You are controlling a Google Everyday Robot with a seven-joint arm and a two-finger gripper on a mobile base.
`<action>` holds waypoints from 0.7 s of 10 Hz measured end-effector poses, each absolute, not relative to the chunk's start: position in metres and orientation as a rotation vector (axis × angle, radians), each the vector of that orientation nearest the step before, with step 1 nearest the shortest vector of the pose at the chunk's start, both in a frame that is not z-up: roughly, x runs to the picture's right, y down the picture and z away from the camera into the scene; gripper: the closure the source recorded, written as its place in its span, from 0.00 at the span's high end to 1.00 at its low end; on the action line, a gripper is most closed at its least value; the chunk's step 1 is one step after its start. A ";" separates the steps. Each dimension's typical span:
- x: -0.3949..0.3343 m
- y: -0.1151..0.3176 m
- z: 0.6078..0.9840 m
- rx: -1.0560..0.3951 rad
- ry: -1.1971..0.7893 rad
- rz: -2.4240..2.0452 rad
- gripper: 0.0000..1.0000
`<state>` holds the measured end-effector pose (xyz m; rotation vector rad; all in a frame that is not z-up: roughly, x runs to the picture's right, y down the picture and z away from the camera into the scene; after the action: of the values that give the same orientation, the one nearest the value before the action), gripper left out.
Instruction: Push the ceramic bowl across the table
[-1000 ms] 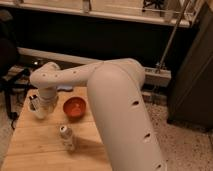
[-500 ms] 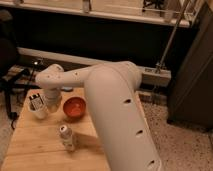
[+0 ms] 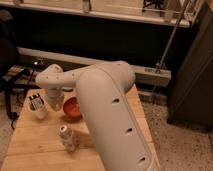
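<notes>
The ceramic bowl is orange-red and sits on the light wooden table, near its middle; the arm hides its right edge. My gripper is low over the table to the left of the bowl, a short gap away, with a white cup further left. The white wrist hangs above the gripper. The thick white arm sweeps across the right half of the table and hides it.
A can stands on the table in front of the bowl. A dark chair stands beyond the left edge of the table. A low ledge runs along the dark wall behind. Speckled floor lies to the right.
The arm has shifted slightly and its elbow has dropped a little. The gripper has moved away from the white cup towards the bowl. The bowl and the can have not visibly moved.
</notes>
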<state>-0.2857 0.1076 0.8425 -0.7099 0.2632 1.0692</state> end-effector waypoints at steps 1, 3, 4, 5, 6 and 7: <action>-0.283 0.108 0.846 -0.700 0.284 1.075 0.00; -0.261 0.108 0.858 -0.691 0.331 1.110 0.00; -0.248 0.109 0.864 -0.688 0.356 1.132 0.00; -0.241 0.108 0.867 -0.683 0.370 1.147 0.00; -0.234 0.106 0.870 -0.678 0.380 1.160 0.00; -0.224 0.102 0.874 -0.665 0.392 1.180 0.00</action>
<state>-0.2237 0.1025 0.8735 -0.6651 0.3919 1.1804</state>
